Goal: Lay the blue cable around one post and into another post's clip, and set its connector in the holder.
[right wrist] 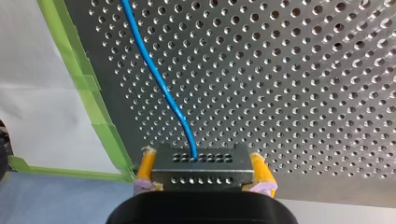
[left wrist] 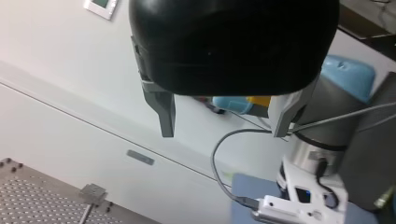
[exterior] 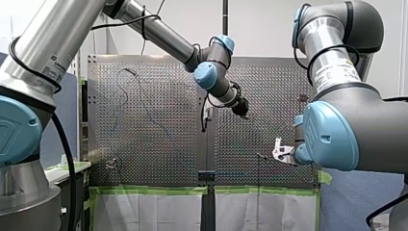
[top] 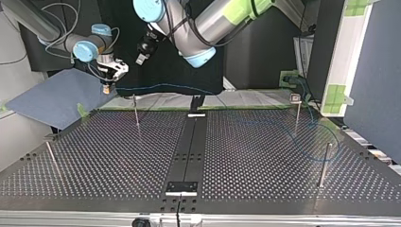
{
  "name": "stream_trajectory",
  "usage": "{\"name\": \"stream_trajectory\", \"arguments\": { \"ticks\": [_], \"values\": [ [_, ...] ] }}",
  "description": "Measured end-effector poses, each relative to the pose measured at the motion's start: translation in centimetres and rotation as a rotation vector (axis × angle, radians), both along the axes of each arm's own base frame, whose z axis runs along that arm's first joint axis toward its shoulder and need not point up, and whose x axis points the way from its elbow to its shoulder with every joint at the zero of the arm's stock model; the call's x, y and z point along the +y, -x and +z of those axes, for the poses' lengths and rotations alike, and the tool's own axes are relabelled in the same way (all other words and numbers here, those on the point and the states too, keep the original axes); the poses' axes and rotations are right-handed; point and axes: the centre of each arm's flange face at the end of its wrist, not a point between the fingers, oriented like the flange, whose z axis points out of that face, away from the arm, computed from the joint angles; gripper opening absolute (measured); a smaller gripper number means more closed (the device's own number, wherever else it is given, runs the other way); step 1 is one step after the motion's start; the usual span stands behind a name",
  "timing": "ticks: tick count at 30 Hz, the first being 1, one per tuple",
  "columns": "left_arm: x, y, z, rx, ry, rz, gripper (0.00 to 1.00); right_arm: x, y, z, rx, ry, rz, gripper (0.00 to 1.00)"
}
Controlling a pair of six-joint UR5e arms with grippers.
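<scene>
2 yellow pads (right wrist: 145,165) of my right gripper (right wrist: 202,156) are pinching the rigid connector (right wrist: 202,173) (the soundest hold, I judge), the light, floppy blue cable (right wrist: 156,70) is trailing from the top view's upper left toward its right, and my left gripper (left wrist: 224,128) is hanging spread, empty.

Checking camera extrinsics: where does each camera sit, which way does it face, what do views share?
Front view: behind and above the arms, looking over the perforated table; my left arm at left, my right arm at right.
Top view: across the table, facing the arms; my right gripper at left, my left gripper nearer middle.
Left wrist view: along its open fingers toward my right arm's wrist.
Right wrist view: along yellow pads shut on the connector, table beyond.
Shared: top and right wrist views show the blue cable.
</scene>
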Motion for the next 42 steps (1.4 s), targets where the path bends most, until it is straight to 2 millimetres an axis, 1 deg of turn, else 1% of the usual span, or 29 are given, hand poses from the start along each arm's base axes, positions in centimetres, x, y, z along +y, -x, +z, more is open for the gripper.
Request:
{"name": "stream_trajectory", "arguments": {
  "ticks": [4,8,11,16,20,22,25,29,34,36,39,42],
  "values": [
    [-1.0,-1.4,-0.4,-0.007,0.042,0.034,1.0,-0.1,0.2,1.2,0.026,0.005,0.005,0.0],
    [-1.3,-4.0,-0.8,-0.016,0.086,0.098,1.0,-0.3,0.2,2.1,0.036,0.016,0.008,0.0],
    [-1.3,-6.1,-1.2,-0.023,0.118,0.147,1.0,-0.3,0.2,2.3,0.04,0.018,0.01,0.0],
    [-1.3,-9.1,-1.7,-0.024,0.171,0.187,1.0,-0.3,0.0,2.4,0.041,0.024,0.015,0.0],
    [-0.9,-11.4,-3.2,-0.021,0.192,0.211,1.0,-0.2,-0.2,2.4,0.035,0.029,0.023,0.0],
    [-0.7,-12.2,-4.0,-0.025,0.188,0.218,1.0,-0.3,-0.3,2.4,0.033,0.031,0.025,0.0],
    [-1.1,-12.8,-5.2,-0.033,0.189,0.218,1.0,-0.3,-0.3,2.4,0.032,0.031,0.026,0.0],
    [-2.4,-13.6,-6.3,-0.045,0.218,0.207,1.0,-0.3,-0.3,2.4,0.032,0.033,0.027,0.0],
    [-4.0,-13.8,-7.5,-0.06,0.243,0.184,1.0,-0.4,-0.3,2.5,0.032,0.038,0.027,0.0],
    [-4.5,-13.8,-8.6,-0.061,0.246,0.18,1.0,-0.4,-0.4,2.5,0.03,0.042,0.027,0.0],
    [-4.7,-13.7,-10.6,-0.056,0.241,0.183,1.0,-0.4,-0.4,2.5,0.028,0.045,0.027,0.0],
    [-4.3,-13.5,-13.3,-0.042,0.226,0.19,1.0,-0.5,-0.3,2.5,0.027,0.046,0.025,0.0]
  ]
}}
